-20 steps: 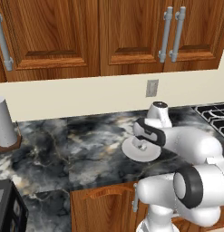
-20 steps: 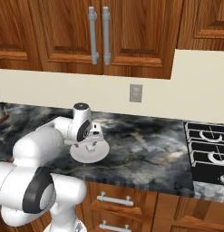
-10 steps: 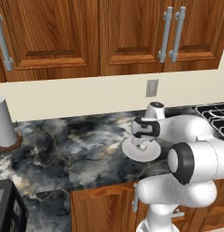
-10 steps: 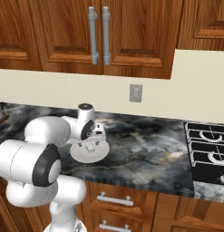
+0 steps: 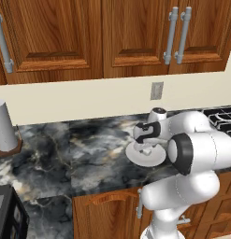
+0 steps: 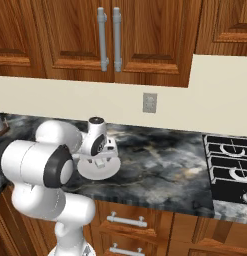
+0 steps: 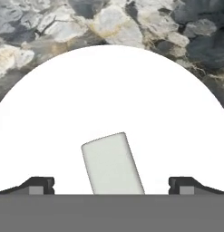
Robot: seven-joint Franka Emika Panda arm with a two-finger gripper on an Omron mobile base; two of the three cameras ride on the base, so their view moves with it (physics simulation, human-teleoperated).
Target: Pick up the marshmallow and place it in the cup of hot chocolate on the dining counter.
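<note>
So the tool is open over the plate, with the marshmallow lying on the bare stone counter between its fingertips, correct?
Not quite. The tool is open over the plate, but the marshmallow lies on the white plate itself, not on bare stone. The hand view shows it: white plate all around the marshmallow, and the marbled counter beyond the plate's rim.

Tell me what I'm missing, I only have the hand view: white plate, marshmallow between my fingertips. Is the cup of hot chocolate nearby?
Observer: I can't find a red cup in either base view. The plate sits alone on the marbled counter.
Operator: Anything else on that counter?
Observer: A paper-towel roll stands at the far left, well apart from the plate.
Operator: And to the right?
Observer: A stove with black grates, past bare stone.
Operator: Gripper status?
Observer: The gripper is open, straddling the marshmallow, low over the plate.
</note>
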